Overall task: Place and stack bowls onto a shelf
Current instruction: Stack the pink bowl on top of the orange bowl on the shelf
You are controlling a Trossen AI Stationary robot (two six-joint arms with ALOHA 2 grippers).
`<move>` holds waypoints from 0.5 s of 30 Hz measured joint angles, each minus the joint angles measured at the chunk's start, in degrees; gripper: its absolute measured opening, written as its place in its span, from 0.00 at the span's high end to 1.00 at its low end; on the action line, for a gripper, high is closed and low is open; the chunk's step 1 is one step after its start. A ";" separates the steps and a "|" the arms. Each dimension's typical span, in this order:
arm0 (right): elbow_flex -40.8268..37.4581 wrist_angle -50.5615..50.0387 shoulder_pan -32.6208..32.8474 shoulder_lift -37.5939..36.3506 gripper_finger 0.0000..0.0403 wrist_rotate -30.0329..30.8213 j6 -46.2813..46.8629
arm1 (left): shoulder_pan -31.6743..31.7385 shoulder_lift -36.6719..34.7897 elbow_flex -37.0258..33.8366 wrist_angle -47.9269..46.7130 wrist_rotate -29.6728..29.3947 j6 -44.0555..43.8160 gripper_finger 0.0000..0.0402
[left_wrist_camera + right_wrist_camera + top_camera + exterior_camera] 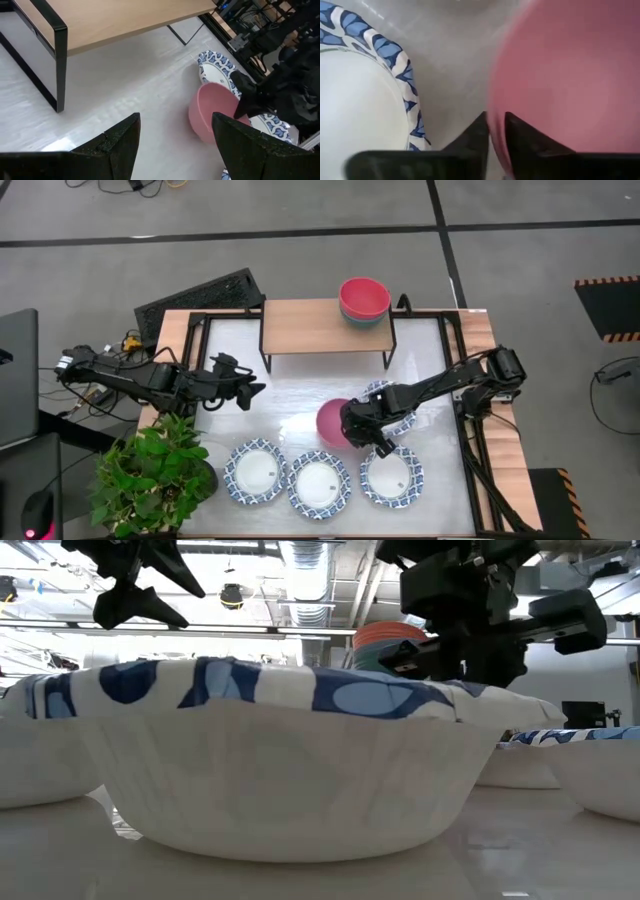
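A: Patterned bowl (290, 770) fills the low view, resting on the desk (300, 395). Why is the pink bowl (331, 423) tilted?

B: Right gripper (352, 427) jaws pinch its rim for carrying to the shelf (310, 328); left gripper (240, 390) waits, jaws apart.

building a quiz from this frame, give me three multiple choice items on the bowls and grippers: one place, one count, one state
1. Where is the stack with the red bowl on top?
A. on the shelf
B. beside the plant
C. under the shelf

2. How many blue-rimmed bowls lie in the front row?
A. one
B. three
C. five

3. What is the right gripper doing?
A. hanging open over the shelf
B. shut on the rim of the pink bowl
C. holding a blue-rimmed bowl

Answers:
1 A, the high view shows the stack on the shelf's right end.
2 B, three sit side by side, a fourth lies behind under the right arm.
3 B, the right wrist view shows the pink rim pinched between its fingers.
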 joint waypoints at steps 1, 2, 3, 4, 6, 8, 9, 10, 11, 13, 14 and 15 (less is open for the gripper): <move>0.00 -0.04 -0.02 0.00 0.84 0.09 0.00 | 0.00 0.01 0.00 0.00 -0.19 -0.01 0.42; 0.02 -0.01 -0.02 0.00 0.88 0.18 -0.04 | 0.02 -0.01 0.00 0.00 -0.34 0.00 0.42; 0.09 0.23 -0.02 -0.02 0.92 0.58 -0.07 | 0.01 0.00 0.00 0.00 -0.43 0.00 0.42; 0.15 0.46 -0.02 -0.12 0.94 0.71 -0.07 | 0.00 0.00 0.00 0.00 -0.49 0.00 0.42; 0.18 0.36 -0.02 -0.10 0.94 0.70 -0.05 | 0.00 0.01 0.00 0.00 -0.56 0.01 0.42; 1.08 -0.19 -0.02 -0.02 0.94 1.12 0.94 | 0.00 0.01 0.00 0.00 -0.58 0.01 0.42; 2.01 -0.68 -0.07 0.00 0.94 1.14 1.58 | 0.01 -0.01 0.00 0.00 -0.58 0.01 0.42; 3.09 -1.42 -0.27 0.06 0.94 1.00 1.67 | 0.00 0.00 0.00 0.00 -0.58 0.01 0.42; 4.55 -2.21 -0.39 0.11 0.94 0.97 1.58 | 0.00 -0.01 0.00 0.00 -0.58 0.01 0.42; 8.28 -3.48 -0.61 0.13 0.94 1.00 0.22 | 0.01 0.00 0.00 0.00 -0.68 0.01 0.42; 10.59 -4.50 -0.79 0.13 0.94 1.00 -1.26 | 0.01 0.00 0.00 0.00 -0.77 0.01 0.42; 12.98 -5.89 -1.03 0.11 0.94 1.01 -2.82 | 0.01 0.00 0.00 0.00 -0.82 0.01 0.42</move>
